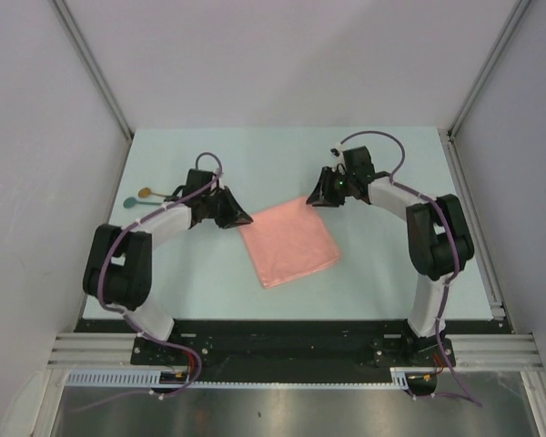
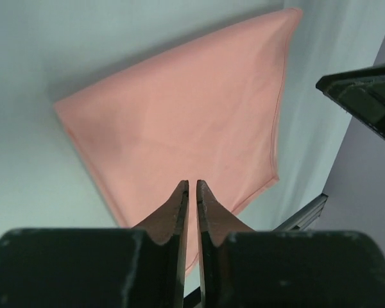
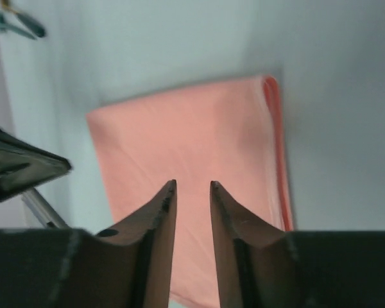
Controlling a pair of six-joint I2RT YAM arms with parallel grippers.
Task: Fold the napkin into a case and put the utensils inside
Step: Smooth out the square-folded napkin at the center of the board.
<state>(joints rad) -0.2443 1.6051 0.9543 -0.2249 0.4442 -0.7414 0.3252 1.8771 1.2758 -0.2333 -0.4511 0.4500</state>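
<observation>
Nearest the arm bases, between the black base plate (image 1: pixel 291 339) and the napkin (image 1: pixel 288 241), runs a broad strip of bare pale-green table (image 1: pixel 209 282) with open room along the napkin's near corner and its near-right edge. The napkin lies flat as a folded salmon-pink square turned corner-on, about midway between the two arms; in the right wrist view its right edge (image 3: pixel 277 128) shows stacked layers. The left gripper (image 1: pixel 241 217) stands at the napkin's left corner, and in its own camera its fingers (image 2: pixel 179 205) are pressed almost together with only a thin slit between them and nothing held, tips over the cloth's near part; they do not touch the napkin. The right gripper (image 1: pixel 317 198) sits at the napkin's far corner, its fingers (image 3: pixel 160 218) slightly spread with a narrow gap and nothing in it, above the cloth. These two heads crowd the napkin's left and far sides, while its right side is free out to the right arm's elbow. Well to the left of the napkin, beyond the left gripper, lie the two spoons (image 1: pixel 138 197), side by side, one golden bowl and one teal; the left arm's cable crosses near their handles, and in the right wrist view they are blurred and cut off at the frame corner. Farther than the napkin the table runs bare to the grey walls (image 1: pixel 300 55)
</observation>
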